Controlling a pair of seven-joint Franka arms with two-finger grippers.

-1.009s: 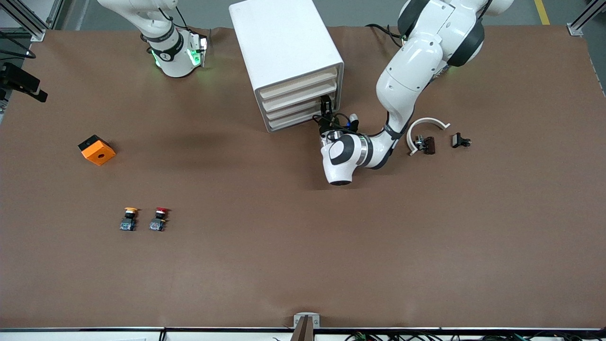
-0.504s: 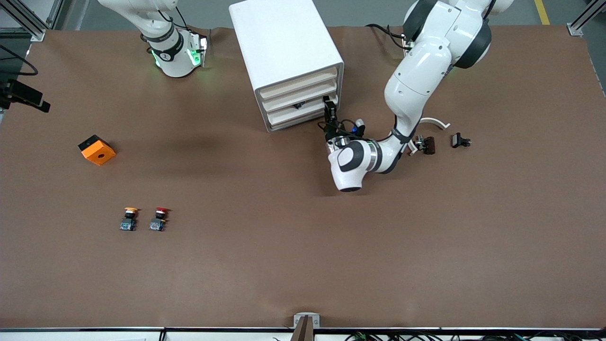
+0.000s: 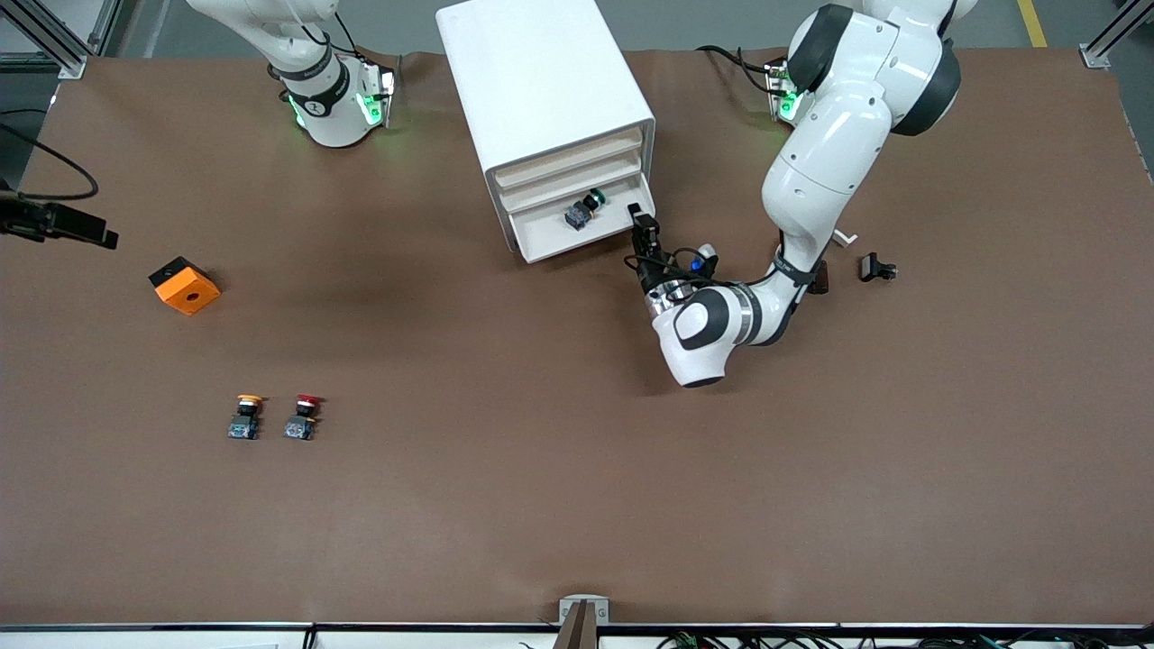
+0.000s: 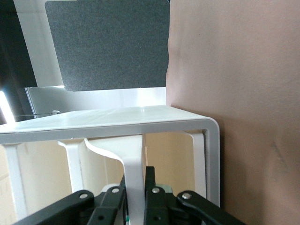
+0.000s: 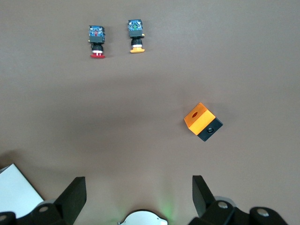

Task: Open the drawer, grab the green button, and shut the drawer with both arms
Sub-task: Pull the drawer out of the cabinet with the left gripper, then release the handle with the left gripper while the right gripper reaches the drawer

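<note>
White cabinet (image 3: pixel 544 86), bottom drawer (image 3: pixel 577 236) pulled out w/ green button (image 3: pixel 584 209) inside. Left gripper (image 3: pixel 644 232) clamped on drawer's front corner. Right gripper (image 5: pixel 136 194) wide open, empty, waiting over surface (image 3: pixel 505 469) nr orange block (image 3: pixel 184 285); yellow button (image 3: pixel 245 416), red button (image 3: pixel 302 415) side by side.

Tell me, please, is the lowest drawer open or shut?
Open: the drawer juts out of the cabinet, baring the button, with the left gripper shut on its corner.

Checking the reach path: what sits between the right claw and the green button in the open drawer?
In the front view, only bare brown table and the cabinet's side separate the right claw from the green button.
</note>
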